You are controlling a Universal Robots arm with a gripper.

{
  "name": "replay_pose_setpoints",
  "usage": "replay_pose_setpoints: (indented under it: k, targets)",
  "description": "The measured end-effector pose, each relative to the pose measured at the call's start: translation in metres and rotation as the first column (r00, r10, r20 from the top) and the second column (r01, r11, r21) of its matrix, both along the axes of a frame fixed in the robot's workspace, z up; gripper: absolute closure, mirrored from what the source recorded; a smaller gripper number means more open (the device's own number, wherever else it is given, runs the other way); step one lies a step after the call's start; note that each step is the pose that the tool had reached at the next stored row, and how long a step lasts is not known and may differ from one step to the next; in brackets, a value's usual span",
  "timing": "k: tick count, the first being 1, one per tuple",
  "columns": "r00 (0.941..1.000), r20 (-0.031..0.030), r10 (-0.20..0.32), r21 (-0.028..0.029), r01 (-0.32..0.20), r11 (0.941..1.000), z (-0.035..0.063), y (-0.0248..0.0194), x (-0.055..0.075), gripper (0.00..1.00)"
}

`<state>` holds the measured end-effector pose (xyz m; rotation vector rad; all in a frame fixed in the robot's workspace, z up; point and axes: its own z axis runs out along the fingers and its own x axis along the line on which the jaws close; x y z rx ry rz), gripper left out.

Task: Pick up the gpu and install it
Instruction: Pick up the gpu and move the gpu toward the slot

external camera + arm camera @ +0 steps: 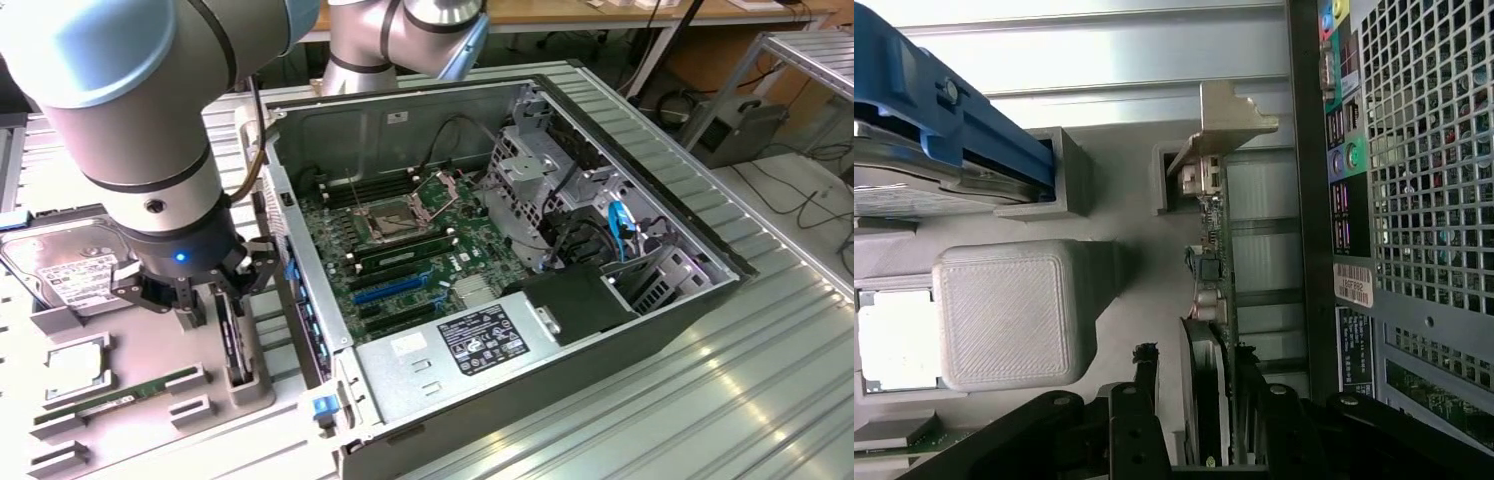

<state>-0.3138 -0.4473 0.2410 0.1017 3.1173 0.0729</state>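
The gpu stands on edge in a slot of the grey parts tray, just beside the open computer case on a ribbed metal table. The gripper straddles it, jaws spread apart. Cables trail over the floor at the exterior view's right

Gripper covering top edge of gpu beside computer case; fan end hiding behind fingers. Hard drive, farther from case, running off frame edge.
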Motion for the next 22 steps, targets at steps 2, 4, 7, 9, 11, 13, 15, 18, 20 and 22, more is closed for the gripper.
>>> replay_pose_setpoints:
  k: [2,4,7,9,11,13,15,18,20,22]
  targets:
    - [1.0000,0.0000,0.000,0.0000,0.000,1.0000,0.0000,0.0000,0.0000,0.58]
    - [1.0000,0.0000,-0.004,0.0003,0.004,1.0000,0.0000,0.0000,0.0000,0.58]
    - [1.0000,0.0000,-0.008,0.0013,0.008,1.0000,0.0000,0.0000,0.0000,0.58]
    - [1.0000,-0.0001,-0.008,0.0018,0.008,1.0000,0.0000,0.0000,0.0000,0.58]
    - [1.0000,-0.0001,-0.008,0.0026,0.008,1.0000,0.0000,0.0000,0.0000,0.58]
    - [1.0000,0.0000,-0.008,0.0034,0.008,1.0000,0.0000,0.0000,0.0000,0.59]
    - [1.0000,-0.0001,-0.008,0.0037,0.008,1.0000,0.0000,0.0000,0.0000,0.67]
    - [1.0000,0.0000,-0.008,0.0037,0.008,1.0000,0.0000,0.0000,0.0000,0.68]
    - [1.0000,-0.0001,-0.006,0.0036,0.006,1.0000,0.0001,0.0000,0.0000,0.73]
    - [0.9998,-0.0001,0.022,0.0036,-0.022,0.9998,0.0001,0.0000,0.0000,0.73]
